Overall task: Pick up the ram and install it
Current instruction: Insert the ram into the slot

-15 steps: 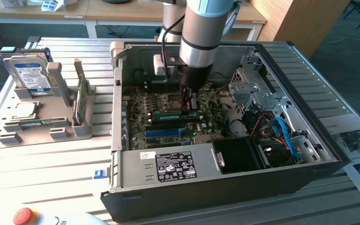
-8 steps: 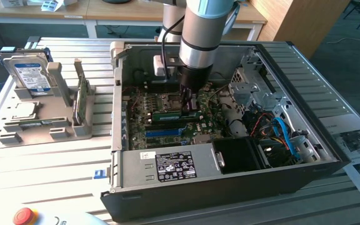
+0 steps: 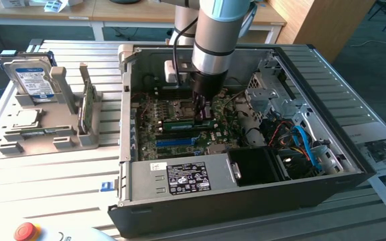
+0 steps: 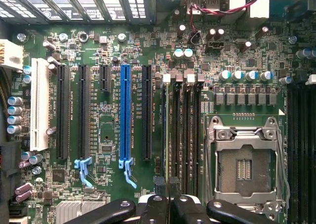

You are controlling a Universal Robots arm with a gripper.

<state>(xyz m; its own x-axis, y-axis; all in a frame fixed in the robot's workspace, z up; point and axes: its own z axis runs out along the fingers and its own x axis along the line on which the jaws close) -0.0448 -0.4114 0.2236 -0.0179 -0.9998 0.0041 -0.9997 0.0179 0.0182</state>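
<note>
With tool [image 4: 167, 185] nearly shut, appears to pinch the ram [image 4: 167, 135] edge-on above dark memory slots [image 4: 187, 135]. Seems light, stiff, fragile; wants holding by long edges, not flat faces.

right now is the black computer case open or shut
Open: the black metal computer case has no side panel, green motherboard exposed.

A lab with slotted metal bench [image 3: 52, 173] and emergency-stop button [image 3: 26, 231]

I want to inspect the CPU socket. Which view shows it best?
The wrist view: the CPU socket faces the camera squarely, with its metal frame, lever and centre contacts plain. In the exterior view it is a small grey square on the board, seen at a slant.
</note>
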